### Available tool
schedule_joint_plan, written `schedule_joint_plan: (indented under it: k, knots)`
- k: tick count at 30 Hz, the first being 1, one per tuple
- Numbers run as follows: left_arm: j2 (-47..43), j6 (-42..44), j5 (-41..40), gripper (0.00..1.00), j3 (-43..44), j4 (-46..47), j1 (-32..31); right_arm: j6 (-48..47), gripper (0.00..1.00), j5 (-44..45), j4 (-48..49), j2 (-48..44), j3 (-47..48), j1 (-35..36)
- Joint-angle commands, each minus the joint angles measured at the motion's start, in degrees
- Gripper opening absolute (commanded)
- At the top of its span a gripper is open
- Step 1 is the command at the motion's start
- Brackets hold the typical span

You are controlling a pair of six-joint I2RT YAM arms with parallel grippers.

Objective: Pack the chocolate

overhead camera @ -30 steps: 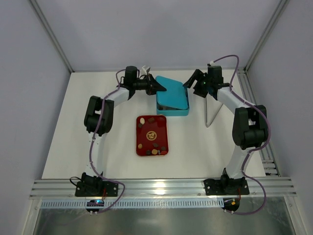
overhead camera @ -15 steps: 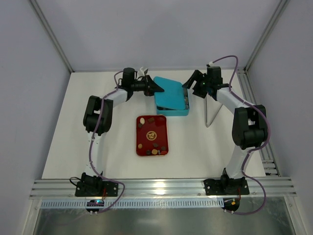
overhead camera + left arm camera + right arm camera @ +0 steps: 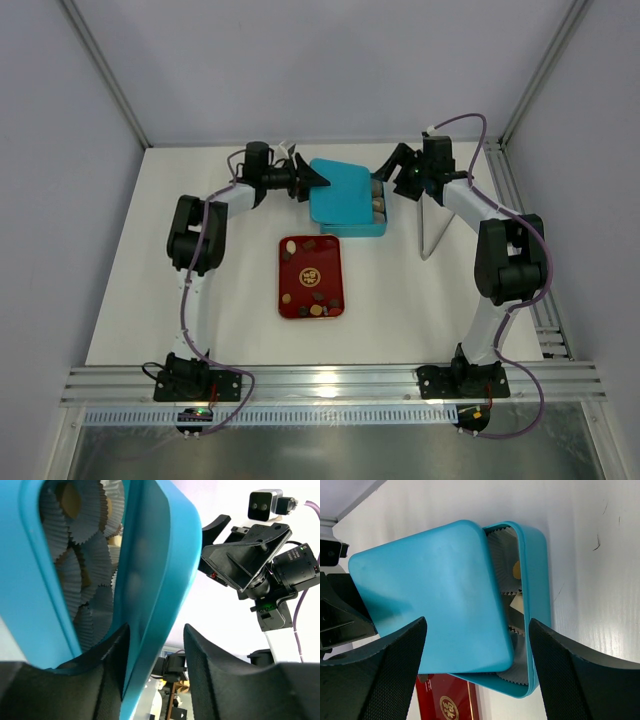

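Note:
Several small pieces of chocolate (image 3: 318,311) lie on the red tray (image 3: 300,298) at mid-table. Behind it stands the blue box (image 3: 365,229), lined with pale paper cups (image 3: 502,550); a yellowish piece (image 3: 517,570) shows inside. The blue lid (image 3: 340,190) lies askew over the box, shifted left, leaving the right strip uncovered. My left gripper (image 3: 320,181) is open at the lid's left edge. That edge (image 3: 155,555) rests against one finger (image 3: 112,680), with a gap to the other. My right gripper (image 3: 477,625) hangs open above the box's right side, holding nothing.
A thin metal rod (image 3: 427,232) bent in a V lies right of the box, under the right forearm. Frame posts and walls enclose the white table; an aluminium rail (image 3: 330,380) runs along the near edge by the arm bases.
The left jaws have parted from the lid's edge and the left arm drew back leftward. The lid moved left and settled lower on the box. The right arm stayed still.

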Motion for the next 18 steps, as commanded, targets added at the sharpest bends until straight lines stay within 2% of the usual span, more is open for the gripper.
schedule_joint_plan:
  k: [1,6,18]
  knots:
    - [-1.02,0.04,1.49,0.48,-0.82,1.39,1.05,-0.11,0.83,-0.19,2.65,0.27,0.1,0.34]
    - [-1.63,1.7,1.49,0.52,-1.62,-0.71,2.02,-0.02,0.83,-0.19,2.74,0.45,0.1,0.43]
    - [-1.37,8.57,-0.26,0.52,-0.56,-11.0,2.9,0.16,0.82,-0.19,3.17,1.32,0.19,1.04]
